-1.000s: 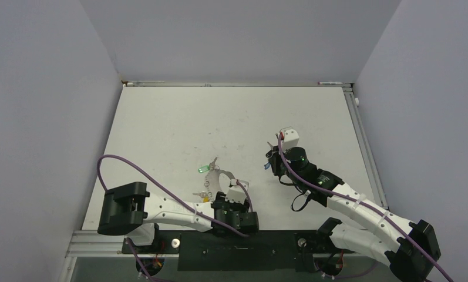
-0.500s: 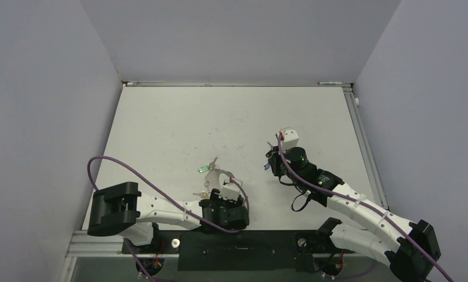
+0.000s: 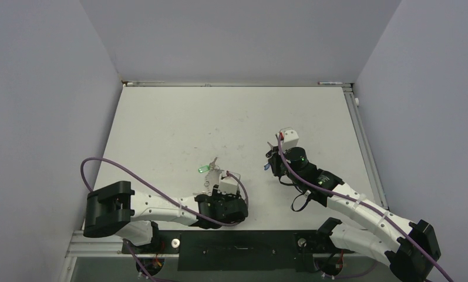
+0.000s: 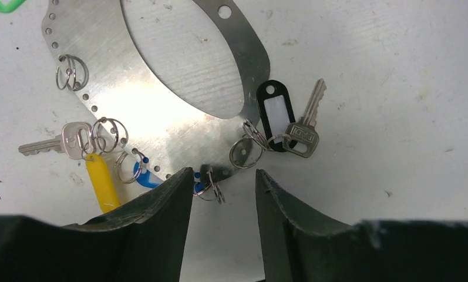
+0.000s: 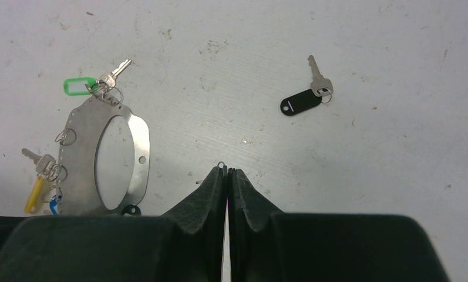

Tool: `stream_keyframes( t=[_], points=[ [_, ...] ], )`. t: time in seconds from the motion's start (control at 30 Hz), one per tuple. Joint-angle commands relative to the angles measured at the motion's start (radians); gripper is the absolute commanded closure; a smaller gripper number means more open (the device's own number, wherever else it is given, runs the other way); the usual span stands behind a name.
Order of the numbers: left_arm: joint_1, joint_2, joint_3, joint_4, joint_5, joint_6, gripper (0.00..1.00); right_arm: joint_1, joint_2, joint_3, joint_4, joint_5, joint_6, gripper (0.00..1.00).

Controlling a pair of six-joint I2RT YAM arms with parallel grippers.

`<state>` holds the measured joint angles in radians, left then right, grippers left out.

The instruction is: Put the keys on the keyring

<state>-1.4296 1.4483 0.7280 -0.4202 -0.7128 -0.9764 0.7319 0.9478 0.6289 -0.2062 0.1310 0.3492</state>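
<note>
The keyring here is a flat grey metal plate with an oval opening and small holes along its rim; it also shows in the right wrist view. On it hang a green-tagged key, a yellow-tagged key, a blue tag and a black-tagged key. My left gripper is open over the plate's near end, astride a small split ring. My right gripper is shut on a blue key, held above the table right of the plate. A loose black-tagged key lies further off.
The white table has grey walls on three sides and a metal rail along its right edge. The left arm's purple cable loops over the near left of the table.
My left gripper has moved away from the base, over the plate's near end, now covering much of it in the top view. The right arm has not moved.
</note>
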Motion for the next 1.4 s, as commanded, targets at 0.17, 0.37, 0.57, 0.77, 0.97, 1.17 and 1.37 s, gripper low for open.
stream_keyframes(
  t=[0.17,0.37,0.57,0.77,0.97,1.17,1.37],
  points=[
    [0.044,-0.045,0.027,-0.019,0.075,-0.018,0.66,-0.003,-0.009,-0.001,0.005,0.007,-0.003,0.95],
    [0.065,-0.015,0.044,-0.056,0.084,-0.043,0.69,-0.003,-0.016,-0.003,0.004,0.007,-0.002,0.95],
    [0.096,0.03,0.06,-0.075,0.11,-0.053,0.73,-0.003,-0.017,-0.005,0.004,0.007,-0.001,0.95],
    [0.095,0.05,0.063,-0.054,0.15,-0.052,0.82,-0.003,-0.018,-0.006,0.005,0.007,-0.004,0.95],
    [0.095,0.057,0.06,-0.015,0.145,0.015,1.0,-0.003,-0.02,-0.007,0.008,0.007,-0.003,0.95],
    [0.047,0.058,0.041,0.208,0.166,0.459,1.0,-0.003,-0.034,-0.007,0.003,0.049,0.007,0.95],
    [-0.035,0.11,0.061,0.256,0.05,0.718,1.0,-0.004,-0.074,-0.012,-0.001,0.088,0.015,0.95]
  ],
)
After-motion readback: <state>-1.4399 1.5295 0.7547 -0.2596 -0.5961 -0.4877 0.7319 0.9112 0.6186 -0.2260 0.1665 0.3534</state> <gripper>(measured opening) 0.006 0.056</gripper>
